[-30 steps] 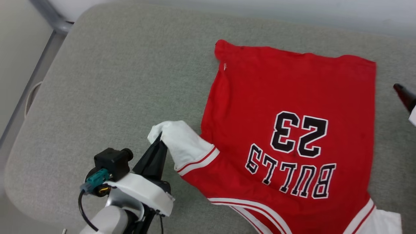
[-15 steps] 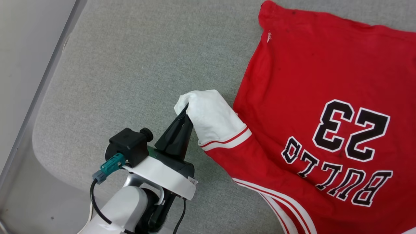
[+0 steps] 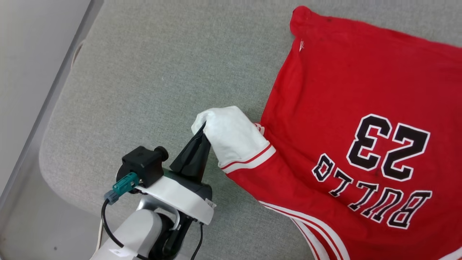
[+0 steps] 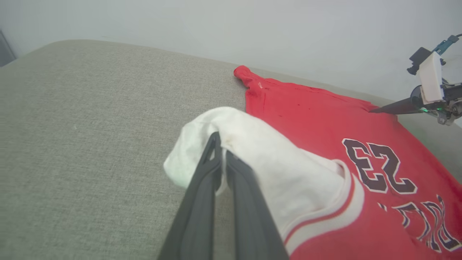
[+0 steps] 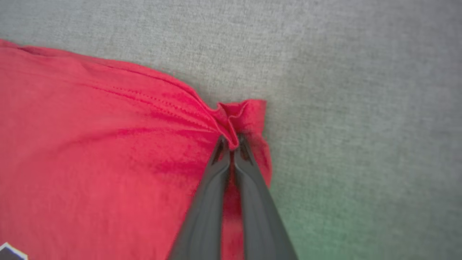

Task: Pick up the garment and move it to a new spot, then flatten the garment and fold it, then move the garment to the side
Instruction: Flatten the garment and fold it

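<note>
Two grips are on the garment [image 3: 343,90], which lies spread print-up on the grey cushion [image 3: 144,79], its number 23 [image 3: 388,146] upside down to the head camera, and takes up that view from about 12 o'clock round to 5 o'clock. At about 7 o'clock the left gripper [image 3: 202,130] has its jaws closed on the end of the white sleeve [image 3: 234,139], pinching the cuff into a small peak raised off the cushion, while the rest of the sleeve slopes down toward 3 o'clock into the red body. That body looks largely flat, with a few shallow ripples. Farthest right, the right gripper [image 5: 231,141] has its jaws closed on a bunched hem corner [image 5: 245,108], the cloth gathered into a small fold at the tips; in the left wrist view it sits at about 2 o'clock, low over the shirt's far edge. As I judge it, the pick-up and move to a new spot are done and flattening is the step in hand, with the sleeve and hem corner not yet smoothed out; no fold has been made, and the final move to the side is left to do
</note>
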Motion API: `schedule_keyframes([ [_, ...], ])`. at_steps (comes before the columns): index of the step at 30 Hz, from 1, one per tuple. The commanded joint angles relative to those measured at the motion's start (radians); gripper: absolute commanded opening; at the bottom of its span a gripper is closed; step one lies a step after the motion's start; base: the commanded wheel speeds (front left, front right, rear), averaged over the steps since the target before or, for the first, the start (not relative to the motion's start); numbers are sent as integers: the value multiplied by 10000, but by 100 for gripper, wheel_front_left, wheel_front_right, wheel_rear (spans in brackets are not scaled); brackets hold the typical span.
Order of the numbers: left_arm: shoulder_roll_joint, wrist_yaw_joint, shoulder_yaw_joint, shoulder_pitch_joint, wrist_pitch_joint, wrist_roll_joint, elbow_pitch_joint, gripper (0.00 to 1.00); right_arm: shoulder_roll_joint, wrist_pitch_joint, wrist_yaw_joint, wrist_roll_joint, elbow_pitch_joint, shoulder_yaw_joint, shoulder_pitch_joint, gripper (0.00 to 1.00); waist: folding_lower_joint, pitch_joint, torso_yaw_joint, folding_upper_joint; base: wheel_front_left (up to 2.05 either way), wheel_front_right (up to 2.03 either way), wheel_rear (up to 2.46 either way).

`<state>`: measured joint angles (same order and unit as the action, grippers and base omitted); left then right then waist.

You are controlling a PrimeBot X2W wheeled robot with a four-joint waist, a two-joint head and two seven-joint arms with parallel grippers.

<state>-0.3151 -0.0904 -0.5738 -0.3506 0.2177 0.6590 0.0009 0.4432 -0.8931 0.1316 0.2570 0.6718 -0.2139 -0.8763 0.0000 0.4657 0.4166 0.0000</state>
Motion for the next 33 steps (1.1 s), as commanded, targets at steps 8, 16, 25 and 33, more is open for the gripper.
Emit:
schedule_keyframes([
  [8,-486,-327,281,945,-174,396,593,0,589,215,-18,552,-615,354,1520,0,0,-1733,-905,0,0,0,0],
  [16,-933,-568,607,1837,-449,907,1097,0,41,664,-17,1293,-2744,-611,4787,0,0,-2870,-2067,0,0,0,0],
  [25,-1445,-891,1050,2704,-617,1367,1296,0,-1800,989,-18,1475,-5499,-1938,8888,0,0,-3411,-3579,0,0,0,0],
  [33,-1707,-1011,1234,3110,-694,1585,1352,0,-3617,1222,-17,1380,-6433,-2147,11110,0,0,-3618,-4329,0,0,0,0],
])
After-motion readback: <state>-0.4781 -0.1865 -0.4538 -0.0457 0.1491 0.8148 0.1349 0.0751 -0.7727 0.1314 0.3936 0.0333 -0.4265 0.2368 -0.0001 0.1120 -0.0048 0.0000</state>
